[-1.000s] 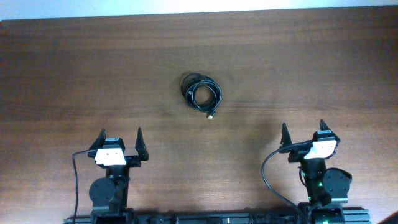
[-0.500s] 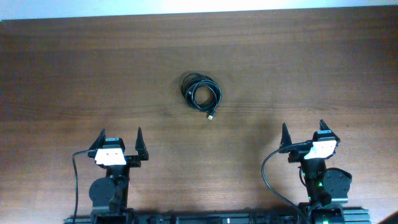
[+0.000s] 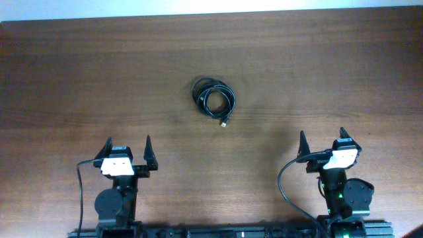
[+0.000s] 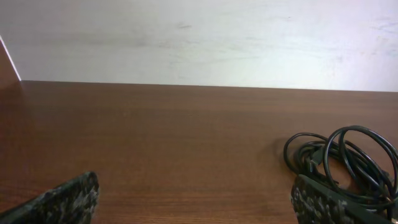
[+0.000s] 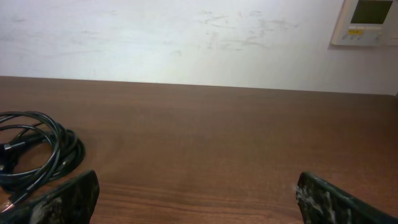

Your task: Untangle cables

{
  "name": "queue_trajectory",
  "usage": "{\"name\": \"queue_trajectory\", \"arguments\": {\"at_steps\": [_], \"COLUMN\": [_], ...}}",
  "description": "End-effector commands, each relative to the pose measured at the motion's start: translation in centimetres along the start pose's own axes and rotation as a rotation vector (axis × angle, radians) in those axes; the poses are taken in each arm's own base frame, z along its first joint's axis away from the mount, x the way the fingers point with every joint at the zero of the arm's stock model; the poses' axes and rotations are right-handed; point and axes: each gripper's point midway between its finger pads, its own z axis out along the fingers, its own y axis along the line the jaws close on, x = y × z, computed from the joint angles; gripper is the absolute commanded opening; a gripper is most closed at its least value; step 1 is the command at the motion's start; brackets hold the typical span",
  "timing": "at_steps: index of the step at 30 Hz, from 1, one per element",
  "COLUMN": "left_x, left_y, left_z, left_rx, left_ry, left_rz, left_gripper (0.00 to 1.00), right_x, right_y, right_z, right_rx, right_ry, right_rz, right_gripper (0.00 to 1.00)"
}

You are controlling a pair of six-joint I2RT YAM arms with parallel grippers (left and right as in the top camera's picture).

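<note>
The cables (image 3: 213, 98) lie as one small coiled black bundle near the middle of the brown wooden table (image 3: 330, 73), with a small plug end (image 3: 224, 123) sticking out toward the front. The bundle also shows at the right of the left wrist view (image 4: 348, 158) and at the left of the right wrist view (image 5: 34, 155). My left gripper (image 3: 127, 147) is open and empty at the front left, well short of the bundle. My right gripper (image 3: 322, 139) is open and empty at the front right, also far from it.
A white wall (image 4: 199, 37) rises behind the table's far edge. A small wall-mounted control panel (image 5: 368, 22) shows at the upper right of the right wrist view. Thicker black wires (image 3: 283, 185) hang by the arm bases at the front edge.
</note>
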Motion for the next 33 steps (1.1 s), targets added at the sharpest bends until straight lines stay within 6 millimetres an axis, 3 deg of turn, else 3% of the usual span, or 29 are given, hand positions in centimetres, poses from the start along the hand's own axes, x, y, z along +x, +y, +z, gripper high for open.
{"name": "queue_trajectory", "arguments": {"at_steps": [1, 10, 13, 16, 17, 18, 20, 22, 23, 25, 27, 30, 33], "left_x": [0.1, -0.1, -2.7, -5.9, -7.7, -8.7, -11.1, -13.4, -14.5, -17.1, -18.7, -20.3, -20.7], "left_y": [0.3, -0.3, -3.2, -5.6, -6.5, -6.6, -6.7, -6.7, -6.7, -6.7, -7.3, -9.6, -10.0], "left_z": [0.0, 0.0, -0.5, -1.8, -2.7, -3.1, -4.0, -4.8, -5.1, -5.3, -4.1, -3.3, -0.3], "left_rx": [-0.013, 0.023, 0.191, 0.340, 0.394, 0.403, 0.405, 0.398, 0.391, 0.382, 0.422, 0.572, 0.609], "left_ry": [0.001, -0.008, -0.107, -0.227, -0.295, -0.328, -0.367, -0.361, -0.356, -0.303, -0.122, 0.041, 0.289], "left_rz": [0.015, -0.016, -0.050, -0.021, -0.002, 0.005, 0.011, 0.029, 0.063, 0.116, 0.096, 0.091, 0.046], "left_gripper": [0.99, 0.99, 0.99, 0.99, 0.99, 0.99, 0.99, 0.99, 0.99, 0.99, 0.99, 0.99, 0.99], "right_x": [0.3, 0.3, -0.1, -0.7, -0.8, -0.9, -2.7, -6.1, -8.7, -12.9, -16.5, -18.2, -18.6], "right_y": [0.0, 0.0, -0.1, 5.2, 9.2, 10.4, 11.3, 11.4, 11.4, 10.3, 9.1, 8.7, 8.4], "right_z": [0.0, 0.0, 0.0, -0.8, -2.6, -3.5, -4.4, -5.3, -6.3, -7.2, -7.9, -7.9, -6.4], "right_rx": [0.004, 0.004, 0.009, -0.311, -0.564, -0.650, -0.732, -0.763, -0.779, -0.707, -0.606, -0.546, -0.537], "right_ry": [0.003, 0.003, -0.012, -0.018, 0.032, 0.050, -0.003, -0.162, -0.273, -0.383, -0.398, -0.301, -0.055], "right_rz": [0.003, 0.003, 0.000, 0.153, 0.266, 0.298, 0.314, 0.245, 0.188, 0.159, 0.077, -0.030, -0.041], "right_gripper": [0.98, 0.98, 0.98, 0.98, 0.98, 0.98, 0.98, 0.98, 0.98, 0.98, 0.98, 0.98, 0.98]}}
